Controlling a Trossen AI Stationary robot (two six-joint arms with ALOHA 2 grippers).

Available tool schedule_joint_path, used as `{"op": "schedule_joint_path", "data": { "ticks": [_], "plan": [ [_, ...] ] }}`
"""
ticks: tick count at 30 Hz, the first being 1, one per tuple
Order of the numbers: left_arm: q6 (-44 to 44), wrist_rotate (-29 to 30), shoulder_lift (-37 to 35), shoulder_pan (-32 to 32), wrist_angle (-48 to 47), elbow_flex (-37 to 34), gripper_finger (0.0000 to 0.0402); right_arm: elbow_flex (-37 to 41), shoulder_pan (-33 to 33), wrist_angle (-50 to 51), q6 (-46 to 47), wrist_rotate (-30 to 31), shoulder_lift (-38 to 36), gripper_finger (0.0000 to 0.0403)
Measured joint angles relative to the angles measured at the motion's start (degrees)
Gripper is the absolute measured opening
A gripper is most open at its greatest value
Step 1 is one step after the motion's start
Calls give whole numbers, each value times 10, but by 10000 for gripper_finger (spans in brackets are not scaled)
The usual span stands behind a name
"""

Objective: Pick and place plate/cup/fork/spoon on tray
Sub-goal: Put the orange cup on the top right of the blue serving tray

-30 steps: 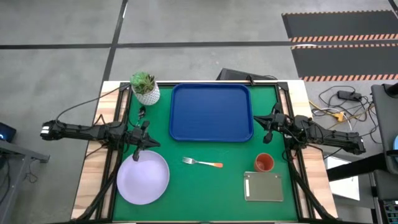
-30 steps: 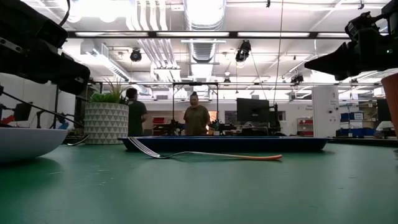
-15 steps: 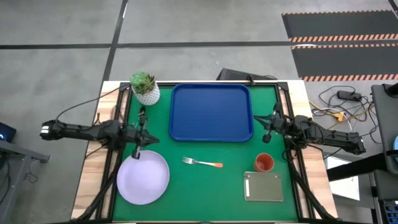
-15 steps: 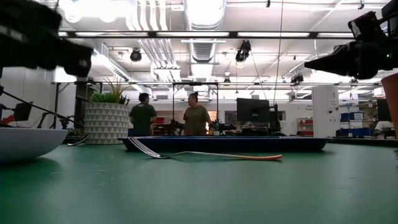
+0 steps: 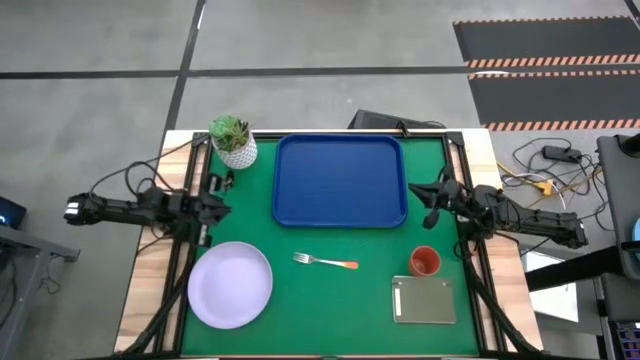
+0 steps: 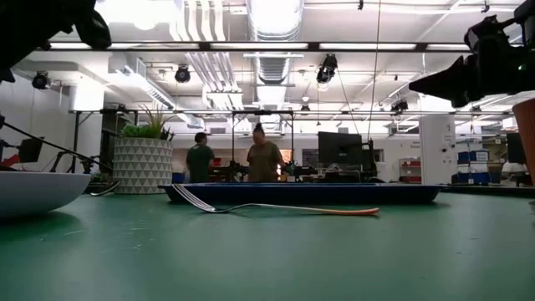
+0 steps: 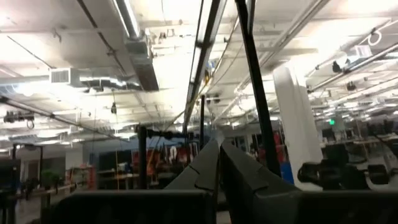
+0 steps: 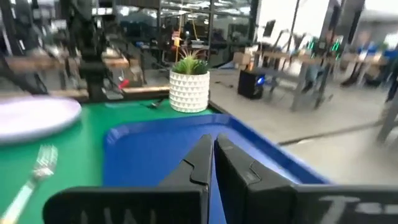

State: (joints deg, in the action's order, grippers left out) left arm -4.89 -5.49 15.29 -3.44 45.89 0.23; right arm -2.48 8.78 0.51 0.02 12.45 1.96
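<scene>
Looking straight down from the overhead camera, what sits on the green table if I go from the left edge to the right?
Lavender plate → orange-handled fork → orange-red cup. The plant pot, blue tray and grey slab overlap these across the width, so I leave them out.

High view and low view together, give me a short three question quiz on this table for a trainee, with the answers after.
1. True or false: the tray is empty.
2. Which lies nearest the fork: A the plate, B the cup, C the plant pot?
3. Fill in: both the left gripper and right gripper are ____.

Key: 1 true. 2 A. 3 shut.
</scene>
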Motion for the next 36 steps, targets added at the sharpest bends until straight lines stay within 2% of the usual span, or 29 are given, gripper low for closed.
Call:
{"op": "schedule_joint_path", "data": {
  "ticks": [4, 9, 11, 14, 17, 19, 23, 29, 36],
  "plan": [
    [0, 0, -1, 0, 5, 0, 0, 0, 0, -1, 132, 2, 0, 9],
    [0, 0, 0, 0, 4, 0, 0, 0, 0, -63, 201, 22, 0, 9],
    [0, 0, 2, 0, 4, 0, 0, 0, 0, -121, 197, -4, 5, 9],
    [0, 3, 10, 0, 3, 0, 0, 0, -5, -230, 171, -90, 27, 9],
    [0, 47, 20, 0, 2, 0, 0, -1, -13, -318, 152, -110, 59, 9],
    [0, 74, 29, 0, -1, 0, 0, -17, -19, -309, 137, -114, 82, 9],
    [-1, 123, 53, 0, -2, 0, 0, -90, -28, -200, 112, -113, 136, 9],
    [0, 141, 78, 0, 3, 0, 0, -250, -29, 109, 111, -110, 214, 9],
    [8, 143, 90, 0, 2, 0, 0, -414, -37, 434, 190, -110, 298, 9]
  ]
}}
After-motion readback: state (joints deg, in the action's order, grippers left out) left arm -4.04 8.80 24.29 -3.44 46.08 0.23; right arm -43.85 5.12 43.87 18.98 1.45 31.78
